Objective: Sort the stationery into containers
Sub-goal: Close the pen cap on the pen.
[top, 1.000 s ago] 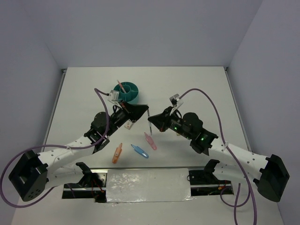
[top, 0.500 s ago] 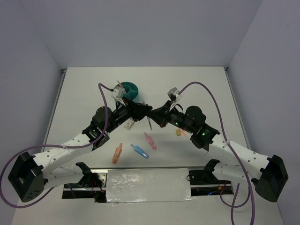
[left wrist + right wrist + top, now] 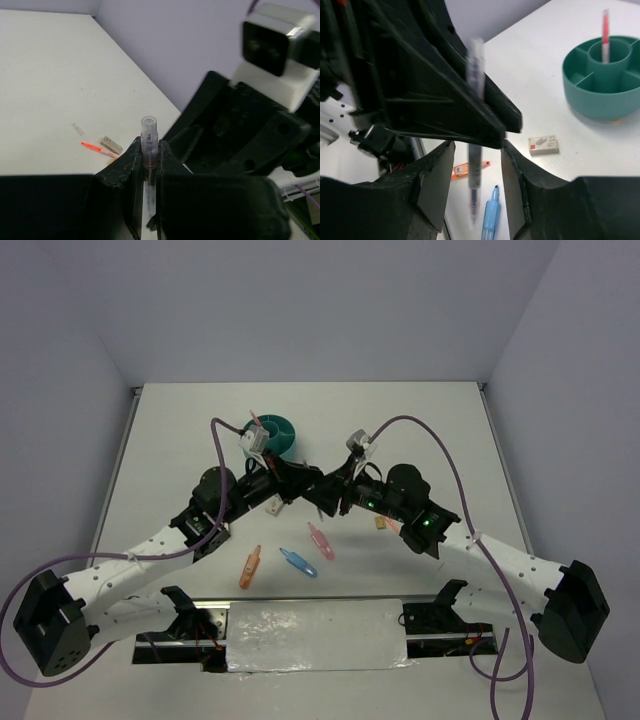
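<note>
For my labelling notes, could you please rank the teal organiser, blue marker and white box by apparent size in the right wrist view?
1. Teal organiser, by far.
2. Blue marker, cut off at the bottom edge and nearer the camera.
3. White box, narrowly.

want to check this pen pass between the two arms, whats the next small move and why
Probably the right gripper should back away from the pen: its jaws stand open on either side of it, while the left gripper is clamped on the barrel. Then the left one could carry it to the teal organiser cup.
</note>
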`<state>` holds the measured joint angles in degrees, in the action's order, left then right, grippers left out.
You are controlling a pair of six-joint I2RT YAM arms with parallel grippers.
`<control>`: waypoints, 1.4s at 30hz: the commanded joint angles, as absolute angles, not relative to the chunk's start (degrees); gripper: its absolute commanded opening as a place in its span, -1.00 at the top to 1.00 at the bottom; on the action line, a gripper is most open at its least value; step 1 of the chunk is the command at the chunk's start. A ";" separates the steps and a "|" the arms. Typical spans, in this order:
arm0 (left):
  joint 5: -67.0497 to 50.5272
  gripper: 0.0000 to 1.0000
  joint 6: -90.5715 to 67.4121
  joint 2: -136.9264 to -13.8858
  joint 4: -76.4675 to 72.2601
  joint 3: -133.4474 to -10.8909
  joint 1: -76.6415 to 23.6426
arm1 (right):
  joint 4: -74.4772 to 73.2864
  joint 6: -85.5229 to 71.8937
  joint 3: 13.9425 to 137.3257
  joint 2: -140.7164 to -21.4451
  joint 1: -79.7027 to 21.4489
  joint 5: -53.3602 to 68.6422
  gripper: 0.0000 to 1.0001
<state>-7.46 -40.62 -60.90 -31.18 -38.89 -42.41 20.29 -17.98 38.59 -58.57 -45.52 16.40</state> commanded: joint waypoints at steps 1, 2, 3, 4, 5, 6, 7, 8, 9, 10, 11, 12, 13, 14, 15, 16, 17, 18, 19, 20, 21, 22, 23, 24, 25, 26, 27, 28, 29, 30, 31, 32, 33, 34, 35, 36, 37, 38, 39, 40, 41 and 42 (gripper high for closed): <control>-11.42 1.00 -36.22 -57.22 -34.10 -41.39 -42.28 | 24.95 -19.41 38.51 -60.38 -45.88 21.18 -0.01; -11.95 1.00 -35.86 -56.35 -33.84 -41.66 -42.28 | 25.74 -19.86 38.15 -60.64 -45.97 21.88 -0.01; -11.87 1.00 -35.16 -55.99 -32.71 -42.01 -42.28 | 26.71 -20.39 37.80 -60.73 -45.97 21.97 0.01; -12.13 1.00 -34.90 -55.64 -32.35 -42.53 -42.28 | 27.07 -20.65 37.44 -60.82 -45.97 22.15 0.07; -12.04 1.00 -34.81 -55.72 -31.91 -42.71 -42.28 | 27.68 -20.65 37.35 -60.82 -45.97 22.50 0.24; -12.13 1.00 -34.72 -55.64 -31.82 -42.71 -42.28 | 28.03 -20.83 37.44 -60.73 -45.97 22.85 0.42; -12.22 1.00 -34.80 -55.72 -31.82 -42.71 -42.28 | 27.95 -20.92 37.79 -60.56 -46.05 22.76 0.63; -12.30 1.00 -34.89 -55.90 -31.73 -42.71 -42.28 | 27.78 -21.00 38.05 -60.47 -45.97 22.50 1.00; -12.22 0.91 -35.07 -55.99 -31.55 -42.71 -42.28 | 27.69 -21.01 38.23 -60.21 -46.14 22.24 1.00; -12.04 0.73 -34.89 -56.16 -31.55 -42.71 -42.28 | 28.03 -21.27 38.06 -59.68 -46.06 22.24 1.00; -11.52 0.08 -34.81 -56.08 -31.03 -42.71 -42.28 | 28.30 -21.44 37.97 -59.50 -46.14 22.24 1.00; -10.99 -0.23 -34.80 -55.99 -30.76 -42.63 -42.28 | 28.47 -21.53 37.88 -59.33 -46.23 22.24 1.00; -9.51 -0.44 -34.63 -55.73 -30.50 -42.89 -42.28 | 28.48 -21.53 37.71 -59.07 -46.14 22.24 1.00; -8.97 -0.75 -33.85 -55.55 -30.24 -43.15 -42.28 | 28.30 -21.36 37.44 -59.06 -46.14 22.06 1.00; -8.27 -0.99 -33.23 -55.46 -29.63 -44.72 -42.28 | 28.30 -21.27 37.01 -59.06 -46.14 21.45 1.00; -8.00 -0.99 -31.83 -55.46 -27.44 -45.78 -42.28 | 28.30 -21.27 36.65 -59.06 -46.23 21.27 1.00; -7.56 -0.99 -31.03 -55.55 -26.29 -47.18 -42.28 | 28.30 -21.27 36.56 -59.06 -46.14 21.10 1.00; -6.95 -0.99 -30.50 -55.63 -24.89 -48.42 -42.28 | 27.95 -21.36 36.30 -58.98 -46.14 20.83 1.00; -5.90 -0.99 -29.89 -55.81 -23.48 -50.86 -42.28 | 28.12 -21.44 35.95 -58.54 -46.14 20.74 1.00; -4.50 -0.99 -28.75 -56.16 -22.16 -52.02 -42.28 | 28.12 -21.45 35.86 -58.27 -46.14 20.66 1.00; -3.79 -0.96 -28.39 -56.25 -19.71 -52.99 -42.19 | 27.78 -21.36 35.77 -58.01 -46.14 20.57 1.00; -3.00 -0.91 -28.30 -56.77 -18.64 -54.65 -42.19 | 27.60 -21.18 35.86 -57.57 -46.14 20.39 1.00; -2.99 -0.77 -28.21 -56.95 -18.02 -55.28 -41.93 | 27.25 -21.09 35.95 -57.39 -46.06 20.30 1.00; -2.99 -0.69 -28.47 -57.21 -17.23 -55.81 -41.75 | 26.64 -20.83 36.30 -57.22 -46.14 20.13 1.00; -3.34 -0.56 -28.82 -57.65 -17.14 -55.98 -41.49 | 26.46 -20.83 36.39 -57.30 -46.14 19.95 1.00; -4.38 -0.54 -29.26 -57.92 -17.14 -56.07 -41.40 | 26.28 -20.66 36.47 -57.22 -46.14 19.78 1.00; -4.57 -0.53 -29.53 -58.09 -17.05 -55.99 -41.40 | 26.11 -20.65 36.74 -57.22 -46.14 19.69 1.00; -4.92 -0.50 -29.97 -58.53 -17.14 -55.81 -41.40 | 26.02 -20.65 36.83 -57.22 -46.14 19.51 1.00; -5.44 -0.49 -30.23 -58.80 -17.05 -55.72 -41.40 | 25.84 -20.65 36.83 -57.22 -46.14 19.34 1.00; -5.45 -0.49 -30.50 -59.23 -16.79 -55.46 -41.40 | 25.84 -20.65 36.91 -57.30 -46.14 19.34 1.00; -5.45 -0.50 -30.85 -59.41 -16.61 -55.37 -41.40 | 25.84 -20.57 37.00 -57.30 -46.06 19.16 1.00; -5.71 -0.49 -30.94 -59.59 -16.61 -55.11 -41.40 | 25.58 -20.48 37.00 -57.22 -46.14 18.99 1.00; -5.89 -0.48 -31.11 -59.94 -16.79 -54.93 -41.40 | 25.58 -20.48 37.00 -57.22 -46.23 18.90 1.00; -6.32 -0.35 -31.29 -60.03 -16.87 -54.84 -41.40 | 25.32 -20.30 37.09 -57.13 -46.14 18.81 1.00; -7.72 -0.17 -31.99 -60.29 -17.48 -54.41 -41.40 | 25.23 -20.22 37.26 -56.95 -46.06 18.29 1.00; -7.73 -0.17 -31.99 -60.29 -17.49 -54.32 -41.40 | 25.05 -20.21 37.35 -56.95 -46.05 18.28 1.00; -8.78 0.08 -32.25 -60.21 -17.84 -54.14 -41.40 | 24.87 -20.13 37.53 -56.87 -46.05 17.93 1.00; -9.22 0.21 -32.69 -60.29 -18.36 -53.97 -41.40 | 24.61 -19.95 37.70 -56.87 -46.05 17.76 1.00; -9.66 0.32 -32.87 -60.29 -18.37 -53.70 -41.40 | 24.52 -19.95 37.79 -56.87 -46.14 17.75 1.00; -10.36 0.51 -33.57 -60.47 -18.46 -53.61 -41.40 | 24.52 -19.95 38.05 -56.95 -46.06 17.75 1.00; -10.81 0.60 -33.92 -60.56 -18.81 -53.18 -41.40 | 24.70 -20.04 38.14 -56.87 -46.05 17.93 1.00; -11.33 0.66 -34.10 -60.64 -19.07 -52.83 -41.40 | 24.70 -20.04 38.41 -56.95 -46.05 17.93 1.00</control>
<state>-7.73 -32.73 -60.36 -15.46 -53.43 -41.36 24.14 -20.91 35.92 -58.48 -46.13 18.72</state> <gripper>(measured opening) 0.207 0.177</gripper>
